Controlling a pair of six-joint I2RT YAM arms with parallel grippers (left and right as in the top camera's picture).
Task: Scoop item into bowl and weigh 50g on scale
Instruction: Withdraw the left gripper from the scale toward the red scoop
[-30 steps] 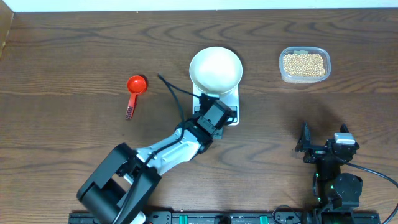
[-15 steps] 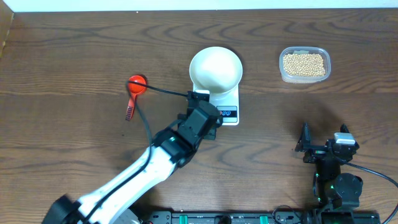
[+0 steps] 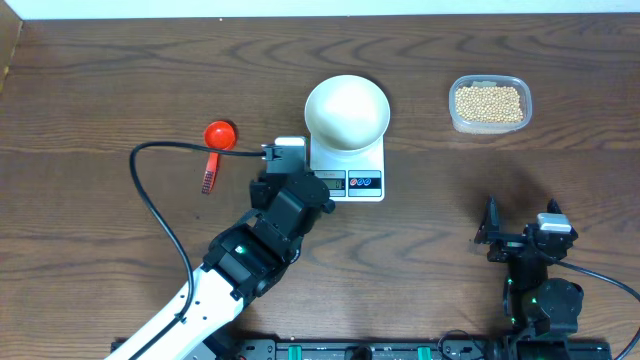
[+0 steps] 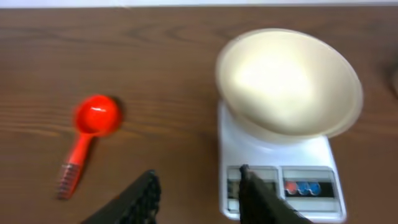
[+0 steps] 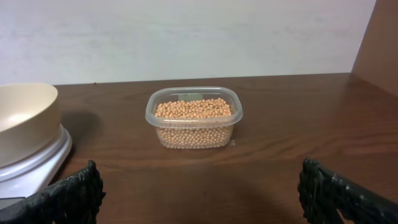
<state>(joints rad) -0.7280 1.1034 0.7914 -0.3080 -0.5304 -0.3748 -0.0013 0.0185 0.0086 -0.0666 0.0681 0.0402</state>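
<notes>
The white bowl stands empty on the white scale, whose display and red-and-blue buttons face the front. The tan beans fill a clear tub at the back right. A red scoop lies on the table left of the scale. My left gripper is open and empty, raised at the scale's front-left corner. In the left wrist view, my left gripper has one finger before the scale, with the bowl and scoop beyond. My right gripper is open and empty near the front right.
The clear tub of beans stands straight ahead of my open right gripper, with bare wood between. The bowl and scale show at that view's left edge. A black cable loops left of the left arm.
My left arm has swung left, off the scale's front to its left side, uncovering the display and buttons. The right arm, bowl, scoop and tub have not moved.
</notes>
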